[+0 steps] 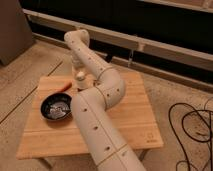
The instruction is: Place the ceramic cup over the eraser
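A big white robot arm (95, 115) bends up over the light wooden square table (135, 120) and points down at its far side. The gripper (79, 69) is right on top of the small cream-white round ceramic cup (80, 77). The cup is at the back of the table, a bit left of the middle. I cannot tell if the gripper has hold of the cup or has let it go.

Just left of the cup lies a small orange-red flat piece (64, 86). I think this is the eraser. It is beside the cup, not under it, so I think the job is not done yet. The shiny black round bowl (56, 107) is near the eraser, closer to the front.

What can go wrong? The cup may land with its rim on the eraser and tip over. It may push the eraser away toward the bowl. If the hold is loose, the cup may slip and fall. It may also bump the bowl.
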{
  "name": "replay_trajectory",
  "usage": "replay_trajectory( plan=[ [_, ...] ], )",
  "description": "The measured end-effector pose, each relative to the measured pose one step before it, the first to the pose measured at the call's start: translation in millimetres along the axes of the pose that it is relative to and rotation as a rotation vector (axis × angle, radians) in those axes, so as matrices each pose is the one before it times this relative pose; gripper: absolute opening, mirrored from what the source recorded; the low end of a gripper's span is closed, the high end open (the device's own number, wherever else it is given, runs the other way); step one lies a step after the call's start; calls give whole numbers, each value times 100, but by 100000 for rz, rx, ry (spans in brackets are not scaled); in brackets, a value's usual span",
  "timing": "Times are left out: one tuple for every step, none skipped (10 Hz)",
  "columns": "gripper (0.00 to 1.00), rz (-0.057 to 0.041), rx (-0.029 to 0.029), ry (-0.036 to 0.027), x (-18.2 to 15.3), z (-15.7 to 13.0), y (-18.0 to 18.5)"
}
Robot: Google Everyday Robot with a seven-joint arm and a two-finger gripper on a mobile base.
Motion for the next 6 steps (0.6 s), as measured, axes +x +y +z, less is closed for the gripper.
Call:
replay_trajectory(
  plan=[
    [0, -356, -452, 78, 50, 276, -18],
    [0, -320, -913, 136, 128, 300, -35],
    [0, -846, -612, 613, 137, 370, 126],
    [0, -1208, -348, 499, -5, 284, 316],
    [0, -1060, -280, 475, -8, 208, 304],
    [0, -555, -88, 499, 110, 123, 32]
  ],
)
